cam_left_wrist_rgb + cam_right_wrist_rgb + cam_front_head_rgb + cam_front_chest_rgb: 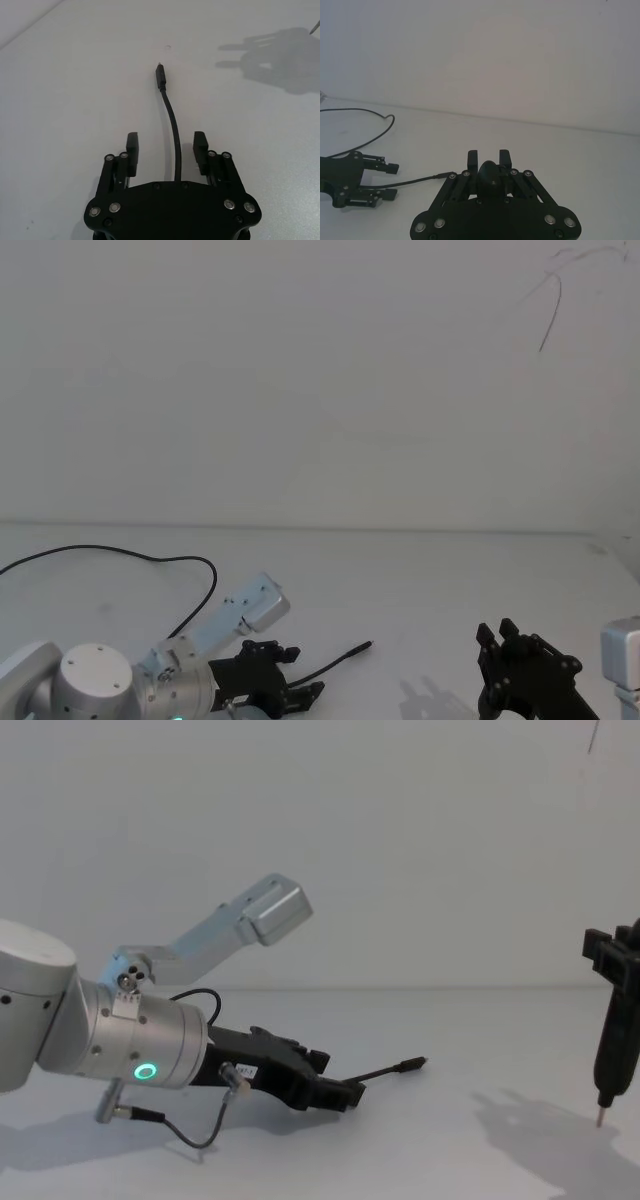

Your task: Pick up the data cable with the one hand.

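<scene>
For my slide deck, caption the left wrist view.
Open left gripper straddling the data cable, whose plug rests ahead on the white table.

The data cable runs between the spread fingers of the left gripper, with a gap on either side. Beyond its plug the table lies bare. The only obstacle is the right gripper, clasping a pen-shaped tool, well right of the cable.

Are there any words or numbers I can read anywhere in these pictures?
None can be read.
A small white label on the left gripper, open astride the data cable: too small to read.
The right gripper, shut on a pointed tool, shows no text.
</scene>
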Robot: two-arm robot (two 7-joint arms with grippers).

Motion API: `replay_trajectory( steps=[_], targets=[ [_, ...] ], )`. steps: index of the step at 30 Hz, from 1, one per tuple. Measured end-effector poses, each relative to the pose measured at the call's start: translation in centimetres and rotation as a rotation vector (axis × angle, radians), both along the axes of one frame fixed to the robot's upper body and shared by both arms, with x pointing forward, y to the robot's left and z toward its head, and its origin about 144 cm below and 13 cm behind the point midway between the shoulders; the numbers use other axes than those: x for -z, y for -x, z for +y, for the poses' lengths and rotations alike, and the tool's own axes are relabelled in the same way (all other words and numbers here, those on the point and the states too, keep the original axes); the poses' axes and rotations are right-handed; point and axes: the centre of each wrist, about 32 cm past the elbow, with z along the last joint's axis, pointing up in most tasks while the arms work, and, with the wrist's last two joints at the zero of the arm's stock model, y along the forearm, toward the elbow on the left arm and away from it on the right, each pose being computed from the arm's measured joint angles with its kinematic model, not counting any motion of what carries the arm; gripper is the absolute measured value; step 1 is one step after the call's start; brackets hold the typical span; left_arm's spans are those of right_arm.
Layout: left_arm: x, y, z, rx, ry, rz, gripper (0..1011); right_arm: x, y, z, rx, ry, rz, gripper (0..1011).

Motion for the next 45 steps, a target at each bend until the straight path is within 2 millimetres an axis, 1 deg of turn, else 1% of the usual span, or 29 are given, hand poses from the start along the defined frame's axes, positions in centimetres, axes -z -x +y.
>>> replay_trajectory(
  steps=[1,2,4,5,6,8,9,11,12,13,20,34,38,45],
  targets=[
    [0.0,0.0,0.0,-0.001,0.0,0.001,658,0.0,0.0,0.0,0.0,0.0,0.0,251],
    [0.0,0.0,0.0,-0.002,-0.001,0.002,600,0.0,0.0,0.0,0.0,0.0,0.0,251],
    [0.1,0.0,-0.1,-0.003,-0.001,0.004,557,0.0,0.0,0.0,0.0,0.0,0.0,251],
    [0.1,0.0,-0.1,-0.004,-0.001,0.004,493,0.0,0.0,0.0,0.0,0.0,0.0,251],
    [0.1,0.0,-0.1,-0.005,-0.002,0.006,484,0.0,0.0,0.0,0.0,0.0,0.0,251],
    [0.1,0.0,-0.1,-0.006,-0.002,0.007,430,0.0,0.0,0.0,0.0,0.0,0.0,251],
    [0.1,0.0,-0.1,-0.006,-0.002,0.007,371,0.0,0.0,0.0,0.0,0.0,0.0,251],
    [0.1,-0.1,-0.1,-0.007,-0.002,0.008,339,0.0,0.0,0.0,0.0,0.0,0.0,251],
    [0.2,-0.1,-0.1,-0.008,-0.002,0.008,310,0.0,0.0,0.0,0.0,0.0,0.0,251],
    [0.2,-0.1,-0.2,-0.008,-0.002,0.009,255,0.0,0.0,0.0,0.0,0.0,0.0,251],
    [0.2,-0.1,-0.2,-0.01,-0.003,0.011,54,0.0,0.0,0.0,0.0,0.0,0.0,251],
    [-0.2,0.0,0.1,-0.013,0.029,-0.009,46,0.0,0.0,0.0,0.0,0.0,0.0,251],
    [-0.6,0.2,0.4,-0.012,0.056,-0.027,46,0.0,0.0,0.0,0.0,0.0,0.0,251],
    [-1.7,0.9,1.6,-0.01,0.109,-0.062,46,0.0,0.0,0.0,0.0,0.0,0.0,251]
  ],
)
